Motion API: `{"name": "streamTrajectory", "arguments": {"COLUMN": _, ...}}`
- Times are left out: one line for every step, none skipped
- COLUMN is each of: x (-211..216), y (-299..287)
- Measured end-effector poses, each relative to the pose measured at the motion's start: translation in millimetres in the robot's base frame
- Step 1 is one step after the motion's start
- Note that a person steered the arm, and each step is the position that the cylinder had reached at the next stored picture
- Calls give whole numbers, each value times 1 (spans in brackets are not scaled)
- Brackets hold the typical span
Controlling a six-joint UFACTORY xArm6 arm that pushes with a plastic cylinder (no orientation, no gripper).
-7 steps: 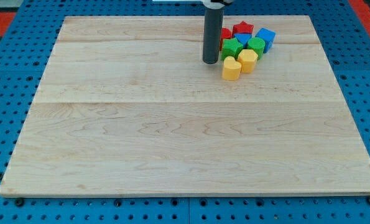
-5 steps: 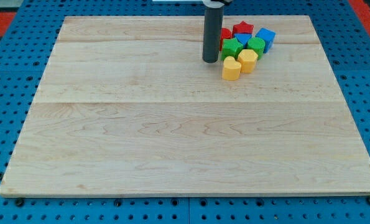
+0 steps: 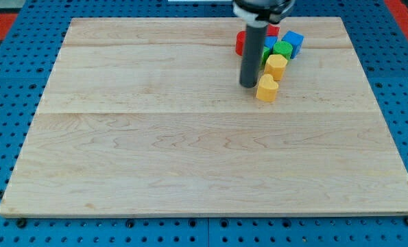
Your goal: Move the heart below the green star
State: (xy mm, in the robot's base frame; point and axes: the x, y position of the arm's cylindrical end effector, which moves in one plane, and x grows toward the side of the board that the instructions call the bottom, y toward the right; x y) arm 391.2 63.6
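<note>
The yellow heart (image 3: 266,89) lies on the wooden board (image 3: 190,151), below the block cluster at the view's top right. My tip (image 3: 248,85) rests on the board just left of the heart, touching or almost touching it. The rod hides most of the green star (image 3: 264,54); only a sliver shows to its right. A yellow hexagon-like block (image 3: 277,66) sits just above the heart.
The cluster also holds a green cylinder (image 3: 282,49), a blue cube (image 3: 293,41), a red cylinder (image 3: 240,42) left of the rod, a red star (image 3: 271,30) and a blue block (image 3: 270,43), both partly hidden. A blue pegboard (image 3: 12,103) surrounds the board.
My tip has moved down and to the right, from left of the green star to left of the heart. The heart has shifted down-right, and the yellow hexagon slightly too.
</note>
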Motion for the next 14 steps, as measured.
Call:
{"name": "streamTrajectory", "arguments": {"x": 54, "y": 15}}
{"name": "streamTrajectory", "arguments": {"x": 44, "y": 64}}
{"name": "streamTrajectory", "arguments": {"x": 3, "y": 40}}
{"name": "streamTrajectory", "arguments": {"x": 11, "y": 36}}
{"name": "streamTrajectory", "arguments": {"x": 11, "y": 42}}
{"name": "streamTrajectory", "arguments": {"x": 10, "y": 42}}
{"name": "streamTrajectory", "arguments": {"x": 10, "y": 50}}
{"name": "streamTrajectory", "arguments": {"x": 10, "y": 50}}
{"name": "streamTrajectory", "arguments": {"x": 10, "y": 51}}
{"name": "streamTrajectory", "arguments": {"x": 3, "y": 65}}
{"name": "streamTrajectory", "arguments": {"x": 4, "y": 147}}
{"name": "streamTrajectory", "arguments": {"x": -17, "y": 150}}
{"name": "streamTrajectory", "arguments": {"x": -37, "y": 149}}
{"name": "streamTrajectory", "arguments": {"x": -59, "y": 149}}
